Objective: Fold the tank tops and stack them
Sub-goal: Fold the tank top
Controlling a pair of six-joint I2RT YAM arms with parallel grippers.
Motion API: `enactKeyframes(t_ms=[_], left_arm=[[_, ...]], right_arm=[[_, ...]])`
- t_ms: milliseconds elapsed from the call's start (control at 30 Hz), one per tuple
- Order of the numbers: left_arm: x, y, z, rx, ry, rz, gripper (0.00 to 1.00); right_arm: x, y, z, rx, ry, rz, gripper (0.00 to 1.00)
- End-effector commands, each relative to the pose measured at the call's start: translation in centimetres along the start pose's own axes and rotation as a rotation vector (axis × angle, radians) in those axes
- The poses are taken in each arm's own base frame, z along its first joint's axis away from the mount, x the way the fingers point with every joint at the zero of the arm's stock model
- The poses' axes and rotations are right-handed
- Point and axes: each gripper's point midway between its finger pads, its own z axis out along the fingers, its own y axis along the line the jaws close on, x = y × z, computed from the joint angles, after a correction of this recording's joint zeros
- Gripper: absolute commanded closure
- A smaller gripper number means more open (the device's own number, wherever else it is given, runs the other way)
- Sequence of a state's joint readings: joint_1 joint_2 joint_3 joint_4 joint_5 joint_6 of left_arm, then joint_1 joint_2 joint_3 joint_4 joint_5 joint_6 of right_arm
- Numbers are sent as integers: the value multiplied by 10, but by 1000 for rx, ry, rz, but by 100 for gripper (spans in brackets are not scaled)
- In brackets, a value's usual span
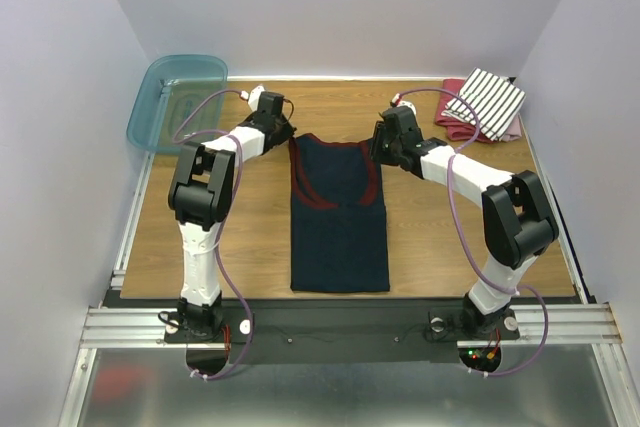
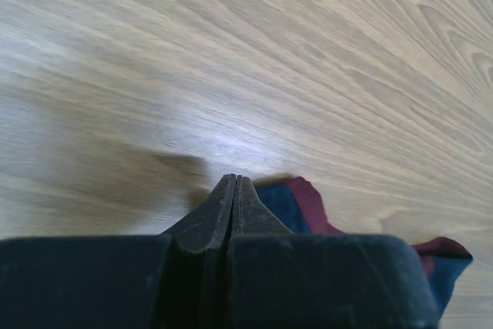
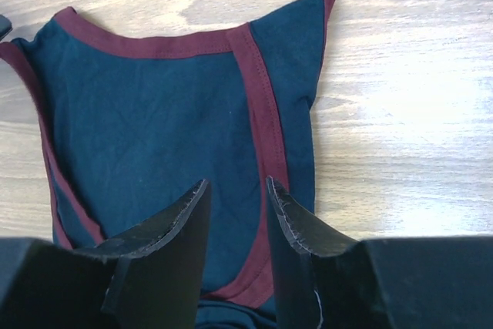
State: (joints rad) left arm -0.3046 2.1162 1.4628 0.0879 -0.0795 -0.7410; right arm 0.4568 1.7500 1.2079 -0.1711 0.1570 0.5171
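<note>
The navy tank top [image 1: 340,227] with red trim lies flat in the middle of the table, straps toward the back. My left gripper [image 1: 288,135] is at its left strap. In the left wrist view that gripper [image 2: 235,179] is shut, and the navy cloth [image 2: 296,206] shows just beside its right finger; no cloth shows between the pads. My right gripper [image 1: 378,152] hovers over the right strap. In the right wrist view it [image 3: 236,182] is open above the red trim [image 3: 262,105]. The striped tank top [image 1: 487,99] lies folded at the back right.
A teal plastic bin [image 1: 150,112] stands at the back left corner. A red cloth [image 1: 455,125] lies under the striped top. Bare wood [image 1: 220,247] runs along both sides of the navy top. White walls close in the table on three sides.
</note>
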Motion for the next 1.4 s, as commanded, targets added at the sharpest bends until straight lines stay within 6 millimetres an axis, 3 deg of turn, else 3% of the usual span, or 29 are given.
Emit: enactKeyframes(t_ms=[0,400,667,867,1000,1133,1267,1333,1367], left_arm=[[-24,-39,-16,104,-60,7,98],[3,-42,3,115,-4,5,99],[30,-21,28,67,47,-21,99],[36,-15,30,83,34,-31,97],[20,-28,20,136,-23,-22,89],[-14,-56,4,208,-95,39,78],[-55,-85,-35,293,-195,88,68],[-65,-89,-52,303,-225,101,67],[-73,-88,-69,299,-243,103,66]], right_arm=[[-11,5,-1,-22,-32,19,60],[-3,0,7,-3,-13,10,60],[-3,-1,7,0,-13,6,60],[-3,0,7,-7,-11,3,60],[-9,6,8,-24,-18,-9,60],[-25,16,1,-52,-49,-20,59],[-32,17,-13,-65,-65,-18,48],[-33,17,-26,-75,-69,-14,46],[-19,12,-29,-72,-33,-16,43]])
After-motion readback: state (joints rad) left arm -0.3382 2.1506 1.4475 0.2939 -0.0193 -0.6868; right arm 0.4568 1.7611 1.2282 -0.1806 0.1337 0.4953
